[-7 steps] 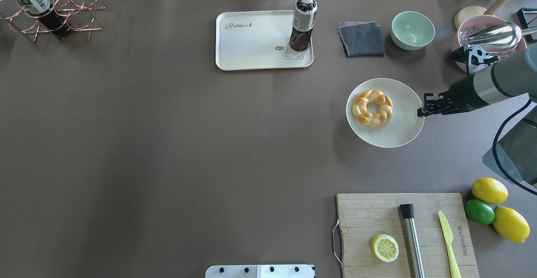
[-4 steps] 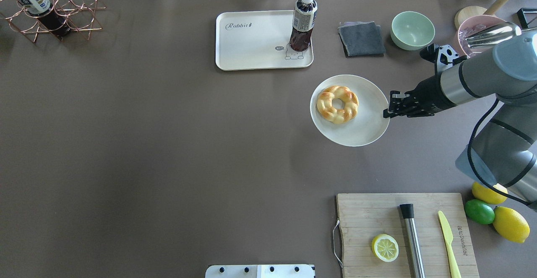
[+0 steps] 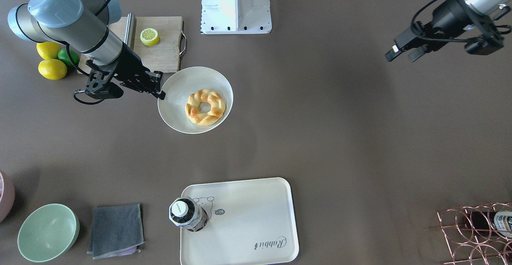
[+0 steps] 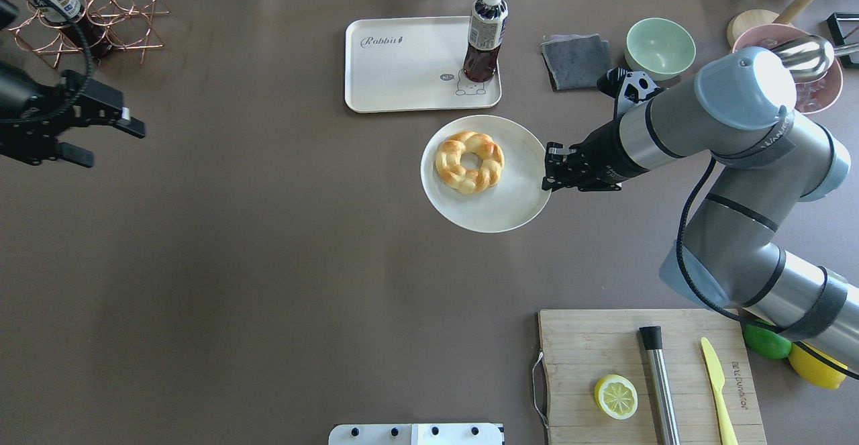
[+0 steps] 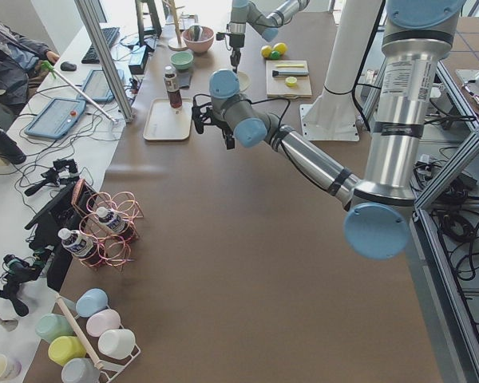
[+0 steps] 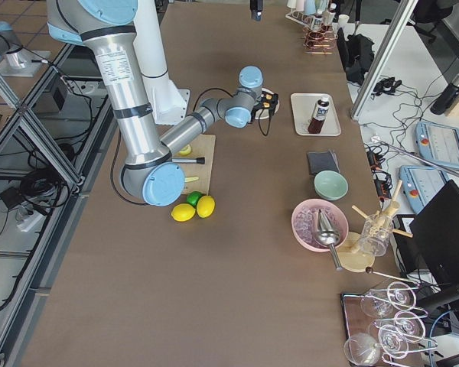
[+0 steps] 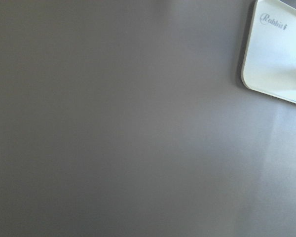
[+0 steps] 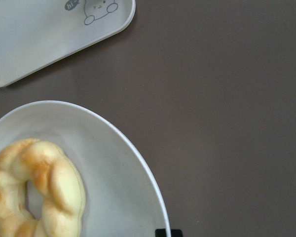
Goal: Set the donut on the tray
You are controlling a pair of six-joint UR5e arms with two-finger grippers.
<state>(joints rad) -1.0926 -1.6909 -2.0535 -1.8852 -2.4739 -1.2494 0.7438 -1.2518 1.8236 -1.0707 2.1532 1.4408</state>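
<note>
The right gripper (image 4: pixel 549 166) pinched the white plate (image 4: pixel 510 207) by its rim. The donut (image 4: pixel 448 163) sat on that plate, just beside the tray (image 4: pixel 402 69). The left gripper (image 4: pixel 107 141), far from the tray, had its jaws wide apart.

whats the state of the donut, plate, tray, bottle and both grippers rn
donut: lying flat on the plate, not on the tray
plate: rim gripped by the right gripper
tray: bottle on one corner, no donut
bottle: upright, capped
right gripper: shut on the plate
left gripper: open, empty
</note>
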